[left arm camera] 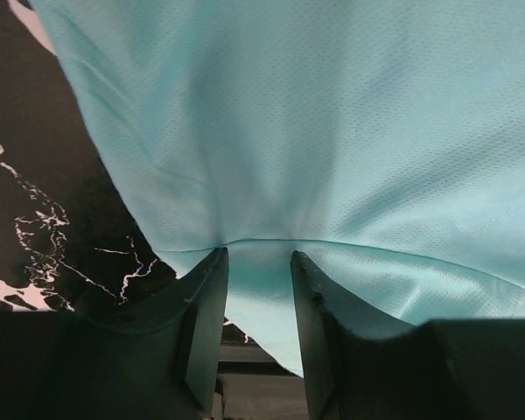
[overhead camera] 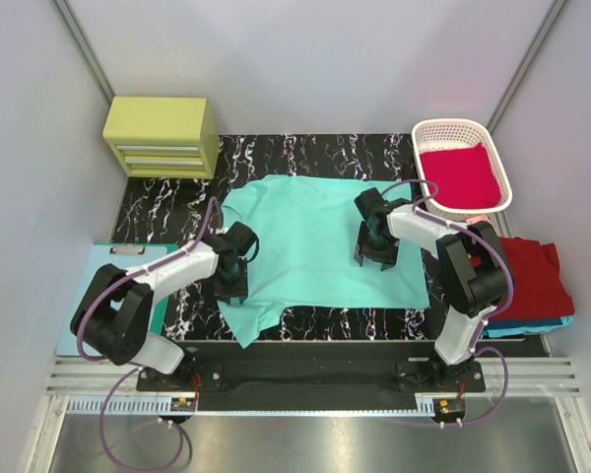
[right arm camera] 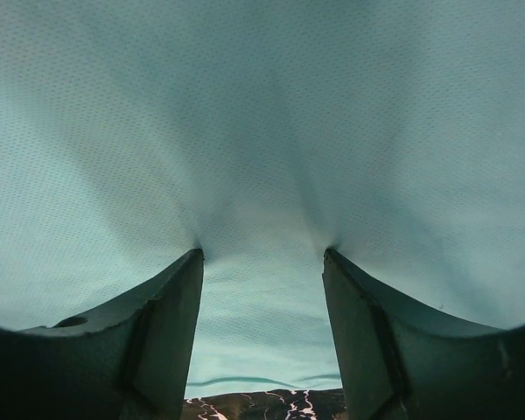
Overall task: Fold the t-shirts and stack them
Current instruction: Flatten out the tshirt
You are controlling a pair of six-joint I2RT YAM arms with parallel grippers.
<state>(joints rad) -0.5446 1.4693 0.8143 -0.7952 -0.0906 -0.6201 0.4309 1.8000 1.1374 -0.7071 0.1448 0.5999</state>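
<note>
The mint-teal t-shirt [overhead camera: 310,236] lies spread flat on the black marbled mat [overhead camera: 177,197]. My left gripper [overhead camera: 230,289] is partly open, its fingertips on the shirt's left edge near a hem line; in the left wrist view [left arm camera: 258,255] the cloth [left arm camera: 332,131] fills the frame. My right gripper [overhead camera: 376,260] is open wide, its tips pressed on the shirt's right part [right arm camera: 262,114]; in the right wrist view [right arm camera: 262,254] cloth puckers at both tips. A crimson shirt [overhead camera: 460,172] lies in the basket. A folded dark red shirt [overhead camera: 532,276] rests on a blue one [overhead camera: 537,322] at the right.
A white lattice basket [overhead camera: 421,150] stands at the back right. A yellow-green drawer box [overhead camera: 163,135] stands at the back left. A pale blue clipboard [overhead camera: 98,296] lies at the left, beside the left arm. The mat's near edge runs just below the shirt.
</note>
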